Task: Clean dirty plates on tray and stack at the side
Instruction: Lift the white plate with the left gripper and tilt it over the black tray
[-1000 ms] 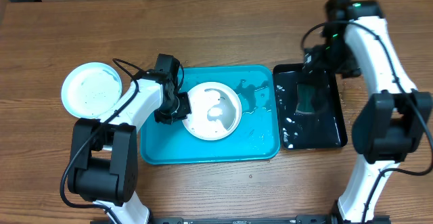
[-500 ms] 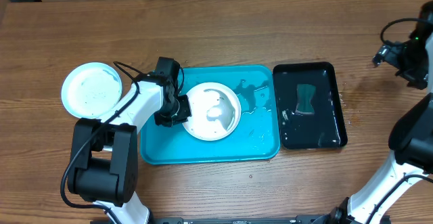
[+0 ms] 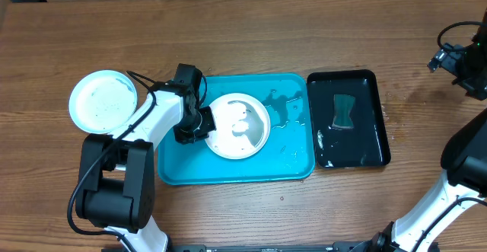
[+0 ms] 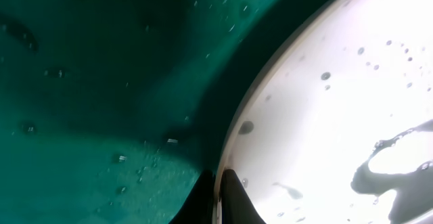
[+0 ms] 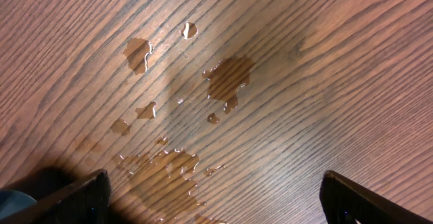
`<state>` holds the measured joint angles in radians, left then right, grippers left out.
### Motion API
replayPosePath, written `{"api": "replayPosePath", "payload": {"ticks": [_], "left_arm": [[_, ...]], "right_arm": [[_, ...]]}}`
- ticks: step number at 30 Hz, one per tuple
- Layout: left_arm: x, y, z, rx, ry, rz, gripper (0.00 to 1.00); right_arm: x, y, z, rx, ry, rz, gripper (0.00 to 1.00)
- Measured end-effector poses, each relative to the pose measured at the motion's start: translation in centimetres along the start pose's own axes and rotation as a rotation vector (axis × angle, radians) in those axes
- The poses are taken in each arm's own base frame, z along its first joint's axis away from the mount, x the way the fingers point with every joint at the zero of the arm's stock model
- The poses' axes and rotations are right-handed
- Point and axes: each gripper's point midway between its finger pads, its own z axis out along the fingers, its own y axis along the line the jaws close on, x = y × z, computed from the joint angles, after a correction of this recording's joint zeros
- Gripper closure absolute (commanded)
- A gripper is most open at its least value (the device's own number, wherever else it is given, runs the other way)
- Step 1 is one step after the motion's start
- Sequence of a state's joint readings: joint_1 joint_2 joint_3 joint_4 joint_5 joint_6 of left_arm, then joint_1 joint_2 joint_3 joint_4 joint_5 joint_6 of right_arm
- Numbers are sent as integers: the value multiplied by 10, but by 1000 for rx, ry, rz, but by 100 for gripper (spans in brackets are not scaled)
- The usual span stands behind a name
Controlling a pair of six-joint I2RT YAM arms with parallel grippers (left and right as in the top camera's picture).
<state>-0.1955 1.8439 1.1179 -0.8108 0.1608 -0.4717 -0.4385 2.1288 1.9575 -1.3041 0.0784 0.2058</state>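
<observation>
From overhead, the turquoise tray (image 3: pixel 295 168) sits mid-table and holds one white plate (image 3: pixel 242 126), at the tray's centre, with a grey watery smear in its well; scattered droplets (image 3: pixel 285 111) wet the tray floor to the plate's right. The left gripper (image 3: pixel 203 122) reaches in over the tray's left rim, its jaws closed on the plate's left edge. Off the tray's left side, apart from it on the table (image 3: pixel 251 31), lies a pale plate (image 3: pixel 103 101); I cannot tell whether others lie beneath it. Just beside the tray's right rim stands a black tray (image 3: pixel 377 149) containing a teal sponge (image 3: pixel 344 112) and whitish foam along its left side. The right arm (image 3: pixel 466 69) is well to the right of both trays, at the picture's edge.

Left wrist: the two fingertips (image 4: pixel 233 200) pinch the white plate's rim, one on each side of it; the wet turquoise floor lies alongside.

Right wrist: the right gripper (image 5: pixel 216 197) is spread wide and holds nothing, over puddles (image 5: pixel 226 78) on bare wood.
</observation>
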Motion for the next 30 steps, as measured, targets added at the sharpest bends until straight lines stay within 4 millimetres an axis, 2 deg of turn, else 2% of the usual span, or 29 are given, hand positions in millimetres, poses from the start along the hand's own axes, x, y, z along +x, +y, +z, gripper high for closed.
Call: {"api": "replayPosePath", "payload": {"ticks": [4, 8, 19, 22, 27, 28, 30], "left_arm": [[3, 1, -5, -13, 23, -3, 96], [-5, -3, -18, -20, 12, 2, 96], [-47, -21, -96, -64, -114, 15, 96], [-60, -28, -112, -48, -166, 21, 96], [-79, -54, -125, -3, -274, 58, 96], [-80, -71, -125, 15, -306, 94, 96], [-81, -91, -126, 33, -347, 135, 96]], "right_arm": [[0, 0, 0, 0, 0, 0, 0], [0, 0, 0, 0, -1, 0, 0], [0, 0, 0, 0, -1, 0, 0], [0, 0, 0, 0, -1, 0, 0], [0, 0, 0, -1, -1, 0, 0], [0, 0, 0, 0, -1, 0, 0], [0, 0, 0, 0, -1, 0, 0]]}}
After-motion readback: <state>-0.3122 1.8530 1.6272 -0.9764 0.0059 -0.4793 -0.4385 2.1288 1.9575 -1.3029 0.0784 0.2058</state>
